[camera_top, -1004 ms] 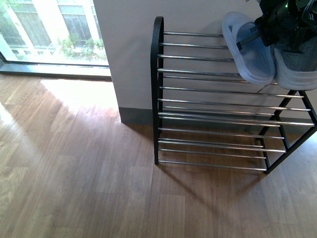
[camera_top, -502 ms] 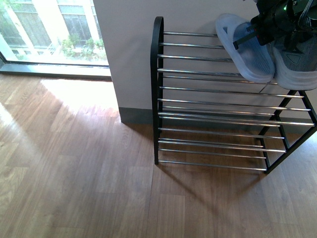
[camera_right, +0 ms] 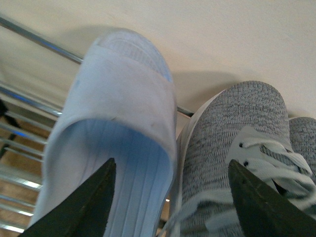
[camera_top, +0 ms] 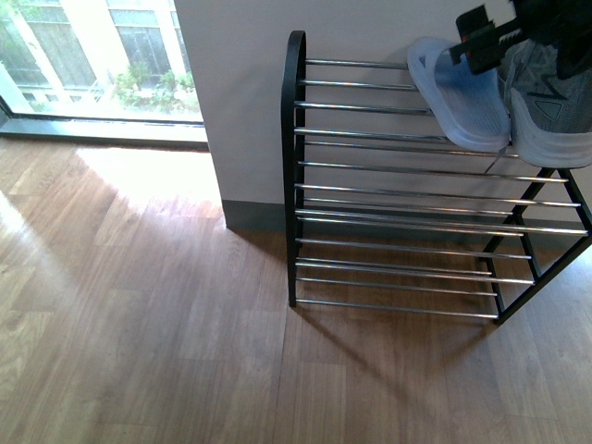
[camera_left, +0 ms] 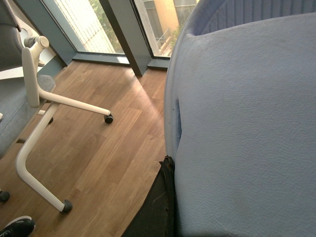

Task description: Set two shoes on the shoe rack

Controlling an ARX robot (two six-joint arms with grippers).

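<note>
Right hand (camera_top: 488,42) lifted clear of slide sandal (camera_top: 460,92), fingers wide, toe toward wall, beside sneaker (camera_top: 552,106)

Office: wood floor (camera_top: 139,324), swivel chair (camera_left: 34,113), big windows (camera_top: 92,55)

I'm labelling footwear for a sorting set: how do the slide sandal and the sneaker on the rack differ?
The slide sandal is pale blue, smooth and open, with one wide strap; the sneaker is grey knitted mesh, closed and has white laces. In the front view the sandal lies nearer the rack's middle and the sneaker at its right end. Both rest side by side on the shoe rack's top tier, toes toward the wall.
</note>
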